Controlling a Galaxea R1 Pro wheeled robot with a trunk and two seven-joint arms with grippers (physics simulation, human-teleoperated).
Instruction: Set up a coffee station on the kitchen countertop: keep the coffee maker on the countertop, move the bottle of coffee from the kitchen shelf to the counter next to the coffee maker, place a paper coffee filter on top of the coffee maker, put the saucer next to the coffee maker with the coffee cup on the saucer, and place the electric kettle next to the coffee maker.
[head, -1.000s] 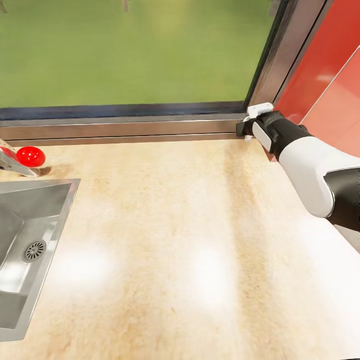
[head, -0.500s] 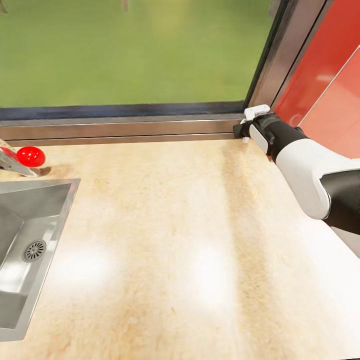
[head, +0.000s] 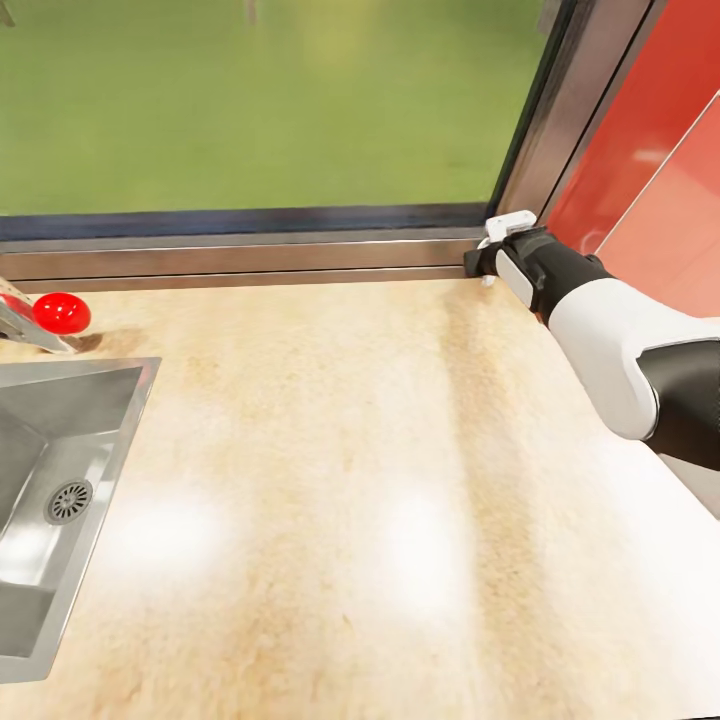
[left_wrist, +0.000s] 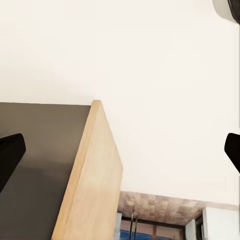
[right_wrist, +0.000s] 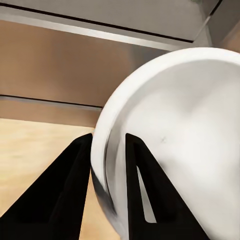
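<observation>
One bare kitchen countertop (head: 330, 480), one sink (head: 60, 480), right tool (right_wrist: 107, 165) pinching one saucer (right_wrist: 185, 135), left tool's (left_wrist: 120, 150) fingers spread.

Right hand (right_wrist: 107, 165) — pinched on saucer (right_wrist: 180, 140)

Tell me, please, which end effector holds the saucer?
The right end effector, shut on the saucer; the left end effector is open and empty.

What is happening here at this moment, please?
The right gripper holds the white saucer by its rim, one finger on each side. In the head view the right arm reaches to the far corner of the countertop, beside the window frame. A sink lies at the left. The left gripper is open and holds nothing.
</observation>
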